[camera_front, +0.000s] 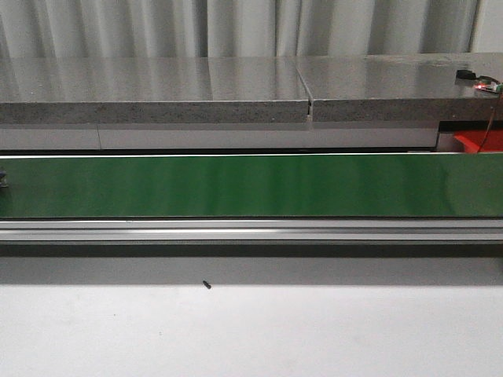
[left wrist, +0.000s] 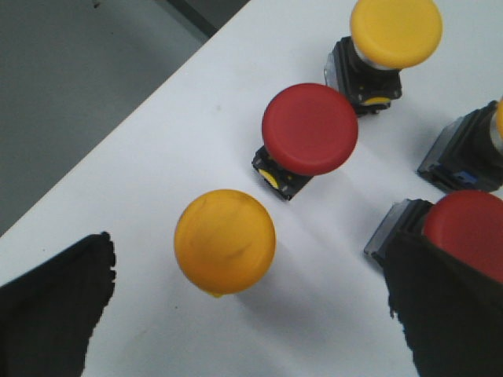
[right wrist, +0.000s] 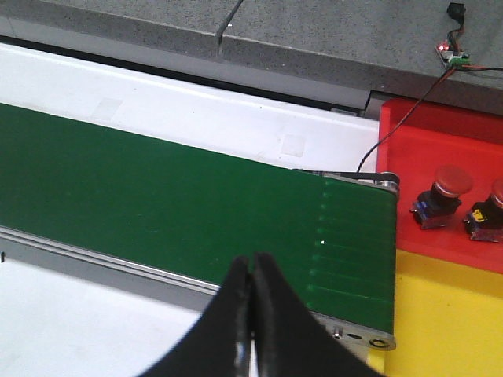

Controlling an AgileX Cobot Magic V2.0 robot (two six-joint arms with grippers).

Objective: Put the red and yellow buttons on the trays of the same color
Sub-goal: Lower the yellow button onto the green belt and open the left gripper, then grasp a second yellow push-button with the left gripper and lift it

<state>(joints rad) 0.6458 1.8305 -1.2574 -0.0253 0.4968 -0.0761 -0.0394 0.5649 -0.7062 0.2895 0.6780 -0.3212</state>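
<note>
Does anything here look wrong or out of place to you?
Nothing stands out. The two red buttons sit upright in the red tray, the green conveyor belt is bare, and the waiting buttons by the left end effector stand upright.

Green belt (right wrist: 157,204) bare and passable, buttons crowded on white bench (left wrist: 196,141), yellow button (left wrist: 225,241) between open left claw (left wrist: 244,314) fingers

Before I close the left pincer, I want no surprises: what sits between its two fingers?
In the left wrist view, one yellow button stands on the white table between the open fingers. A red button lies beyond it.
</note>
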